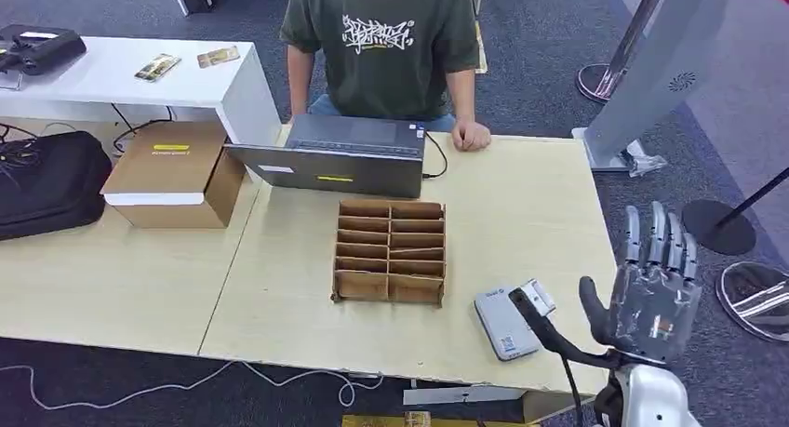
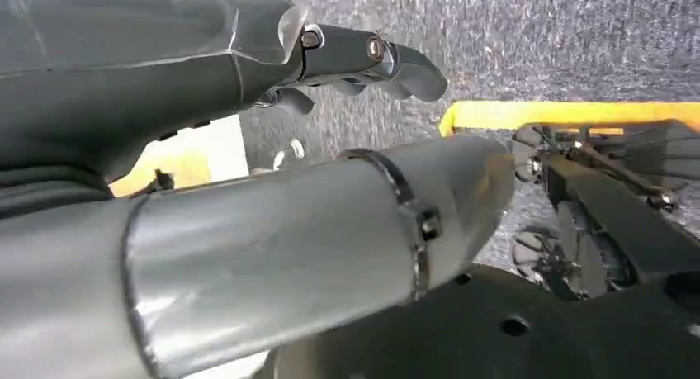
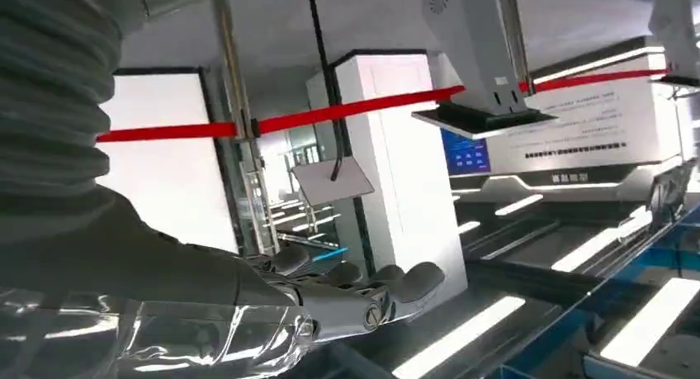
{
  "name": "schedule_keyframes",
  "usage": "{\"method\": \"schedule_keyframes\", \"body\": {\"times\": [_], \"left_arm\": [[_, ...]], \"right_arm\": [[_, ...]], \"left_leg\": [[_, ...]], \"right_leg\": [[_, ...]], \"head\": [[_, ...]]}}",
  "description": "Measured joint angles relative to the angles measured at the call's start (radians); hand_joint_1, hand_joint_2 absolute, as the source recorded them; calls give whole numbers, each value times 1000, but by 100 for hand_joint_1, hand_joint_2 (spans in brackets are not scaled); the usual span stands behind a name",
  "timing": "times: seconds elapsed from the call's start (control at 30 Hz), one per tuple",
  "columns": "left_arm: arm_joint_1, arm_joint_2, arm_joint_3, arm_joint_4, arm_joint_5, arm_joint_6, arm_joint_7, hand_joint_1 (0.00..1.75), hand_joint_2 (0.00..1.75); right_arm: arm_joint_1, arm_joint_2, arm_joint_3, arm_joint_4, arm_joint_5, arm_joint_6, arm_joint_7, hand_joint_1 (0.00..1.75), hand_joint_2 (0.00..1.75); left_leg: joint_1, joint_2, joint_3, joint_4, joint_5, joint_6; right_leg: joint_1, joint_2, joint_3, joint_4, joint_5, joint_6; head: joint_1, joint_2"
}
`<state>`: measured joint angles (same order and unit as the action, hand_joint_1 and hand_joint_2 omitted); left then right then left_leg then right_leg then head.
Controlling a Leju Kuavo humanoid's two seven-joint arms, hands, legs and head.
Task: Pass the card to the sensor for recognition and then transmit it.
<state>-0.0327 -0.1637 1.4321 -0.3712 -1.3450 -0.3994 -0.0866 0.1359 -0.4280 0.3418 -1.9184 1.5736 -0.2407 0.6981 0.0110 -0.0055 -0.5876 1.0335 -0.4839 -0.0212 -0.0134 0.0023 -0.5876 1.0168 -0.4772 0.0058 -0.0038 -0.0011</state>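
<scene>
— Off the near right corner of the tabletop [image 1: 558, 213]: right robot hand [image 1: 656, 287] raised, fingers straight and spread wide, holding nothing.

— And the card?

— Not in either hand. Two small flat slips [image 1: 158, 67] on the white side table [image 1: 112, 78], far left, well apart from the hand (probably cards, too small to be sure).

— Step in hand, then?

— By the look of it, the very start: nothing picked up, nothing shown to the sensor [image 1: 505, 323], lying flat near the front edge between the cardboard divider tray [image 1: 389, 252] and the raised hand.

— Next move?

— Getting a card first, likely from the person [image 1: 381, 36] seated behind the laptop [image 1: 340, 154], or from the side table. Then a firm pinch on one edge, face kept level over the sensor, and a hand-over afterwards. Risk of a thin card slipping from such broad fingers.

— Left side?

— Left robot hand [image 2: 206, 82] seen from its wrist: hanging low over grey carpet, thumb and fingers [image 2: 363, 57] apart, nothing between them.

— Anything extra from the right wrist?

— Outstretched fingers [image 3: 396, 284] seen from behind, bare of any card, against white pillars and a red band across the hall. Layout of sensor, tray and person readable from the head view instead.
</scene>
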Motion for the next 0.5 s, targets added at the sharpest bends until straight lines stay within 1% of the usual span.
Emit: {"method": "schedule_keyframes", "body": {"times": [0.07,0.13,0.23,0.37,0.5], "left_arm": [[4,-15,0,-22,11,-21,0,0,0],[9,-29,0,-48,10,-37,2,0,0],[10,-40,3,-67,2,-43,3,0,0],[11,-43,5,-79,-7,-43,3,0,0],[11,-43,7,-79,-9,-47,3,0,0]], "right_arm": [[18,24,31,3,0,-1,0,0,175],[24,52,78,18,0,0,0,0,175],[22,84,128,50,0,12,0,0,175],[20,126,180,82,0,38,0,0,175],[19,151,208,100,0,45,0,0,175]], "left_leg": [[0,0,0,0,0,0],[0,0,0,0,0,0],[1,0,0,0,0,0],[1,0,0,0,0,0],[1,0,0,0,0,0]], "right_leg": [[0,0,1,0,0,0],[0,1,0,0,0,0],[0,0,0,0,-1,-1],[1,0,0,0,-1,-2],[1,0,0,0,-1,-2]], "head": [[0,0],[0,0],[0,0],[0,0],[0,0]]}}
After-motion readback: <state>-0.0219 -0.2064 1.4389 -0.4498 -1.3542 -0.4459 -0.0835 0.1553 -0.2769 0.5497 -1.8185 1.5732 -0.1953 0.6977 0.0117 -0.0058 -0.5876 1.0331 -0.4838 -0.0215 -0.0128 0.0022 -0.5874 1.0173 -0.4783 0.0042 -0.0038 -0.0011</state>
